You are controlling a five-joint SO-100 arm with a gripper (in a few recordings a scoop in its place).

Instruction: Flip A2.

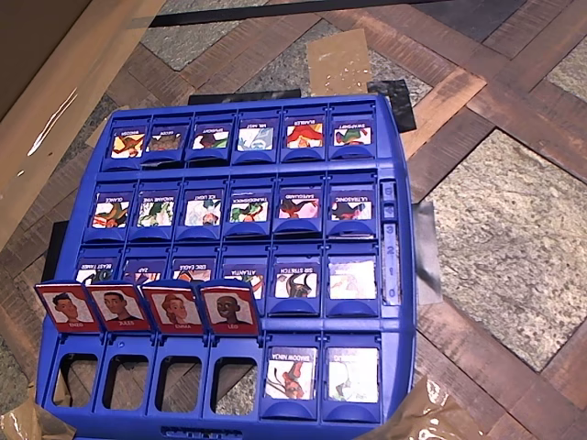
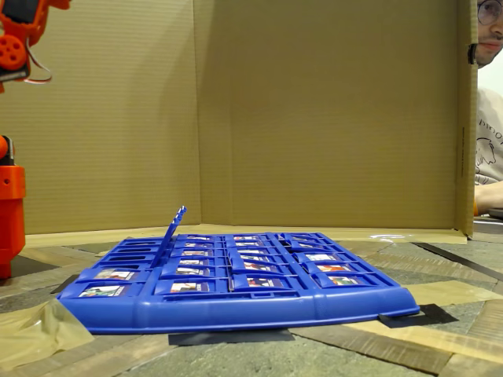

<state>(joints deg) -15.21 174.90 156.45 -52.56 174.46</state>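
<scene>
while a2 (image 1: 174, 307) stands upright, red face showing (beside the leo tile (image 1: 229, 307)), the orange claw (image 2: 20, 23) is cut off, state unclear.

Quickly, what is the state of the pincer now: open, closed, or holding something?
Pincer: cannot be told; the fixed view has just orange arm parts at its left edge.

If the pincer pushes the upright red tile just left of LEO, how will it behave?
The red tile probably swings down on its hinge rather than sliding; its base sits in the board. It looks thin, rigid and light, so a gentle nudge likely suffices. LEO stands close and may get knocked.
</scene>
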